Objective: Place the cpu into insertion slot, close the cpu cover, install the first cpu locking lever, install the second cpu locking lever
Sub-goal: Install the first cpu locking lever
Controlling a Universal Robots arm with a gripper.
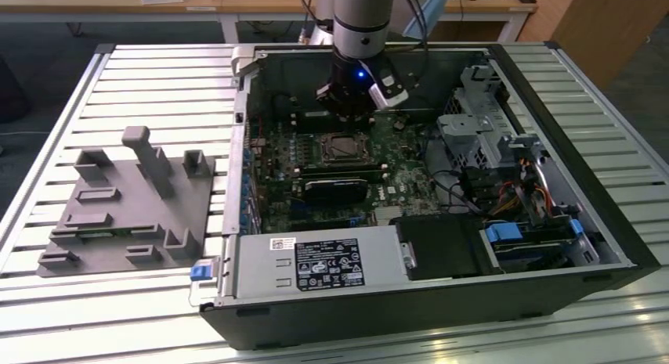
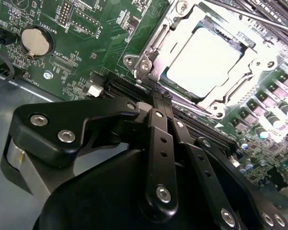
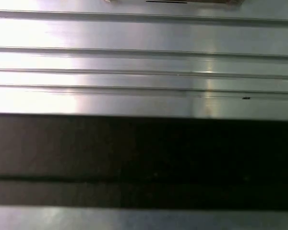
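End effector [image 2: 156, 103] sits low inside the open PC case [image 1: 585, 223], fingers pinched narrow with nothing between them, tips just beside the insertion slot [image 2: 209, 62] on the green motherboard [image 2: 86, 43]. The cpu [image 2: 204, 60] is seated in the slot with the cpu cover [image 2: 156, 45] down around it; the coin cell [image 2: 37, 40] lies well apart. Case lies on a ribbed aluminium table [image 1: 136, 82] with a grey fixture block [image 1: 125, 207] at the exterior view's left; a wooden desk [image 1: 262, 0] stands behind, over dark floor.
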